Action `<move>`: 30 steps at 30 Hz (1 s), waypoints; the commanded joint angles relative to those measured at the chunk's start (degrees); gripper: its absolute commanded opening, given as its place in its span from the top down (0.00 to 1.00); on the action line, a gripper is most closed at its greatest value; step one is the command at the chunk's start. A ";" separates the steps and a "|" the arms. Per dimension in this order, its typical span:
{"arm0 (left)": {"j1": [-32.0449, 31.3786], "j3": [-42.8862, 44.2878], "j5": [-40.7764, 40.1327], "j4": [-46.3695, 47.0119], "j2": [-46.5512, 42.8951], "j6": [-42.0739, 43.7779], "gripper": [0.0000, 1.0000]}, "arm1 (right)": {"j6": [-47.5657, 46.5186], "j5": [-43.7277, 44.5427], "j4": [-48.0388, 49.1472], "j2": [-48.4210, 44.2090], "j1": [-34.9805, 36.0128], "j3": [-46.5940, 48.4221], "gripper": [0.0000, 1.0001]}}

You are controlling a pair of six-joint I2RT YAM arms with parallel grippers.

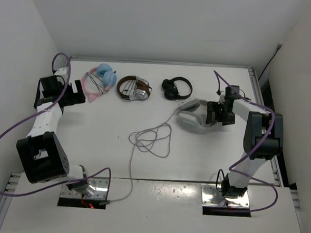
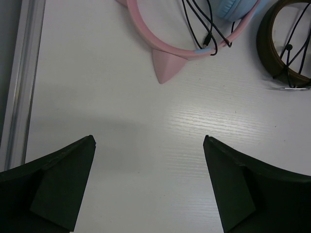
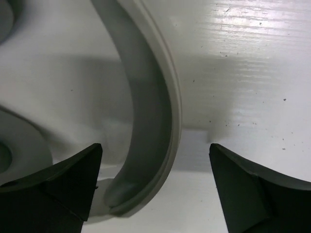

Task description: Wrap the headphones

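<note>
Squarely over headband [image 3: 151, 107] of headphones [image 1: 192, 119], my right gripper [image 3: 155, 150] stood wide, nothing pinched, poised to grab; left gripper [image 2: 149, 143] wide, idle; cable [image 1: 152, 138] lay loose, unwrapped.

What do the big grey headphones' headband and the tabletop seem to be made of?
The headphones: the headband looks like smooth moulded plastic, light grey, matte with a faint sheen along its edge; a soft coating cannot be ruled out. The table: probably white laminate or painted board, semi-gloss, judging by fine grain lines and glare patches.
</note>
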 commanded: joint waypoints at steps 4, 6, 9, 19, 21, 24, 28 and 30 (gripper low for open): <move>-0.40 0.37 -1.10 0.48 2.07 0.98 0.01 | 3.77 0.53 3.12 3.15 -1.78 2.75 0.23; -0.40 0.37 -1.11 0.48 2.07 0.98 0.01 | 4.30 0.53 4.70 3.15 -1.78 2.75 0.27; -0.40 0.37 -1.11 0.48 2.07 1.51 0.01 | 5.00 1.14 5.85 3.15 -1.78 2.22 0.33; -0.40 -0.68 -0.58 0.48 2.60 3.09 0.01 | 6.06 3.25 11.29 1.39 0.68 -2.17 0.53; -0.40 -0.68 -0.58 0.48 2.60 3.62 0.01 | 6.76 3.78 11.91 0.87 1.29 -2.17 0.65; -0.40 -1.21 -0.58 0.48 2.60 4.14 0.01 | 7.99 3.78 13.49 0.26 1.29 -3.57 0.87; -0.40 -1.74 -0.05 1.01 2.07 4.67 0.01 | 9.31 3.78 13.50 -2.03 1.29 -4.28 1.00; -0.40 -1.74 0.47 1.01 2.07 5.29 0.01 | 9.93 4.31 13.50 -3.35 1.29 -5.51 1.00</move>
